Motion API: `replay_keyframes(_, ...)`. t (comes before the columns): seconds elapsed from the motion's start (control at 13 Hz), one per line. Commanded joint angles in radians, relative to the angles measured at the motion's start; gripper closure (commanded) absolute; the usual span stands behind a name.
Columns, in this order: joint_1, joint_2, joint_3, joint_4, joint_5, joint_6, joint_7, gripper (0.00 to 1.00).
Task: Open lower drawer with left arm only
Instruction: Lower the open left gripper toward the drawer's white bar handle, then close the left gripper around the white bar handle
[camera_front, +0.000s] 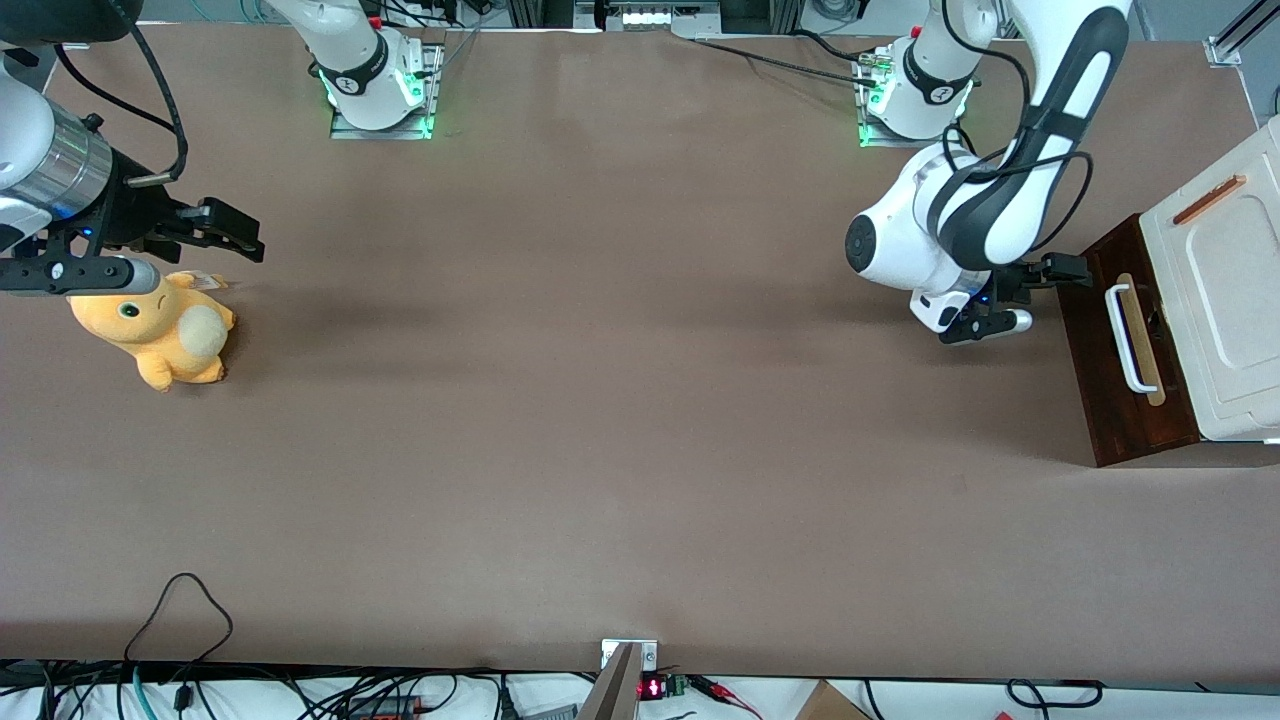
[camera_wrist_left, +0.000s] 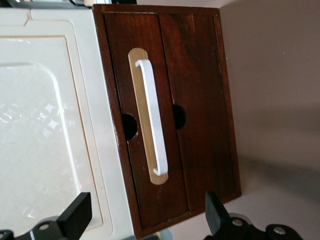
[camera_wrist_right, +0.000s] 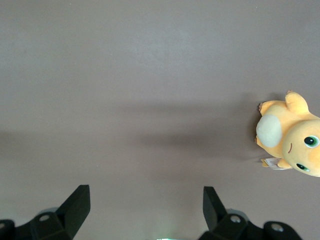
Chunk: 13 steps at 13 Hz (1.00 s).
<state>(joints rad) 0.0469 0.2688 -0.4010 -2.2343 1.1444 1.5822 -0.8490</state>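
While front cam hides gap, wrist cam shows pincer (camera_wrist_left: 145, 220) spread before lower drawer (camera_wrist_left: 200, 90) handle (camera_wrist_left: 152, 117).

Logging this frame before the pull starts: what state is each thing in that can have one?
lower drawer: shut, dark front showing.
white bar handle: free, nothing gripping it.
left arm's gripper: open, in front of the drawer, short of the handle.
cream-white panel: closed, above the drawer.
plush toy: lying on the table, toward the parked arm's end.
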Motion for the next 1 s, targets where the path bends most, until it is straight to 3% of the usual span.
replay_keyframes(0.0, -0.007, 0.044, 0.056, -0.008, 0.108, -0.005, -0.033, 0.00)
replay_keyframes(0.31, -0.009, 0.115, 0.140, 0.001, 0.237, 0.002, -0.039, 0.01)
replay_keyframes(0.62, -0.009, 0.153, 0.175, 0.028, 0.267, 0.013, -0.039, 0.04)
replay_keyframes(0.92, -0.007, 0.193, 0.205, 0.061, 0.278, 0.022, -0.038, 0.16)
